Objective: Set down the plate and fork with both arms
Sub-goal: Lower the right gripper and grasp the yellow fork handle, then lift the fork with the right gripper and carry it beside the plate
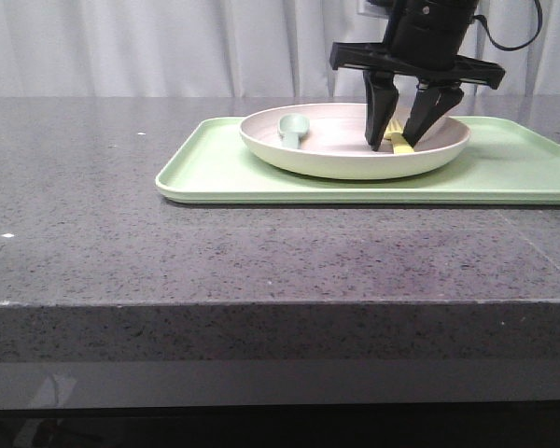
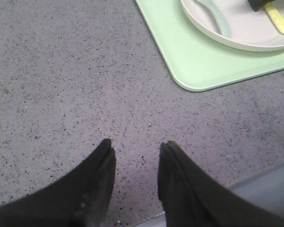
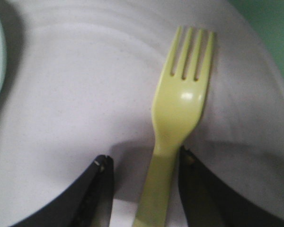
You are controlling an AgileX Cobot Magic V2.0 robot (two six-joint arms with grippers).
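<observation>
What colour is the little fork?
The small plastic fork is yellow, clearest in the right wrist view.

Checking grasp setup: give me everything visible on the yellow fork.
The fork is small, pale yellow, glossy plastic by its look, with four short tines and a flat, narrowing handle. It lies flat inside the plate, on its right part, which sits on the green tray. The right tool straddles its handle, open; one finger looks to be against the handle, the other stands clear. It is not lifted. The spoon lies apart, on the plate's left.
</observation>
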